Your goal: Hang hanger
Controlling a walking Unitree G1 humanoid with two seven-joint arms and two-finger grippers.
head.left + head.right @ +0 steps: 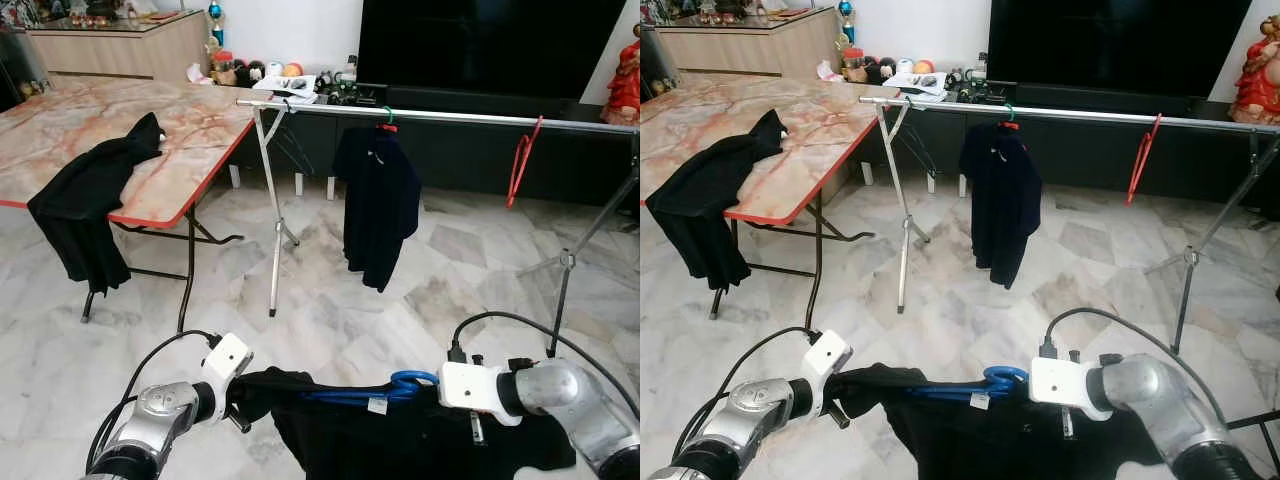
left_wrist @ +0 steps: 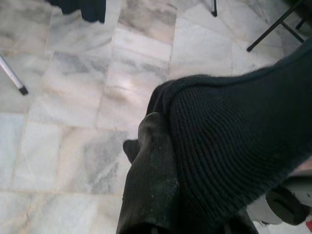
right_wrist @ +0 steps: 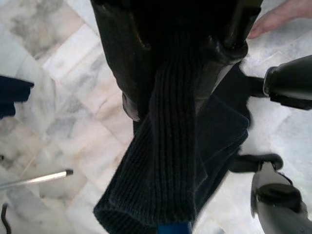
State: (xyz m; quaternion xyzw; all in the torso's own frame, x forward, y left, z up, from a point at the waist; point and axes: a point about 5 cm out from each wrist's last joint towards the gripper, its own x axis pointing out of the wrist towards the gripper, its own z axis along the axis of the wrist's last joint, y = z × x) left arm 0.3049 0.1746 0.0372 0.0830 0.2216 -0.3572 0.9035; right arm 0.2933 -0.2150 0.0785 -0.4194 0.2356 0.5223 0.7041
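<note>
A marble tiled floor [image 1: 330, 330] spreads under everything. On the robot's left stands a folding worktop [image 1: 120, 130] with a pink marbled top and red edge; a black garment [image 1: 85, 195] is draped over its near corner and hangs down the side. Across the room runs a long metal clothes rail [image 1: 450, 117] on thin tripod legs, in front of a dark television [image 1: 490, 45]. A dark shirt [image 1: 378, 200] hangs from the rail near its middle, and an empty red hanger [image 1: 520, 158] hangs farther toward the robot's right.

Low in the foreground, between the two silver arms, a black knitted sweater [image 1: 400, 440] is held up on a blue hanger [image 1: 375, 390]. The hanger's long axis lies roughly level, running from one arm to the other, and its blue hook curls beside the right wrist, pointing toward the robot's right. The sweater sits well short of the rail.

The left gripper [image 2: 151, 161] has its fingers closed on a fold of the ribbed knit at the sweater's left shoulder. The right gripper [image 3: 185, 83] has its fingers clamped around a band of the same knit, with a sliver of blue hanger just beyond it. A person's bare foot shows at the edge of the right wrist view.
</note>
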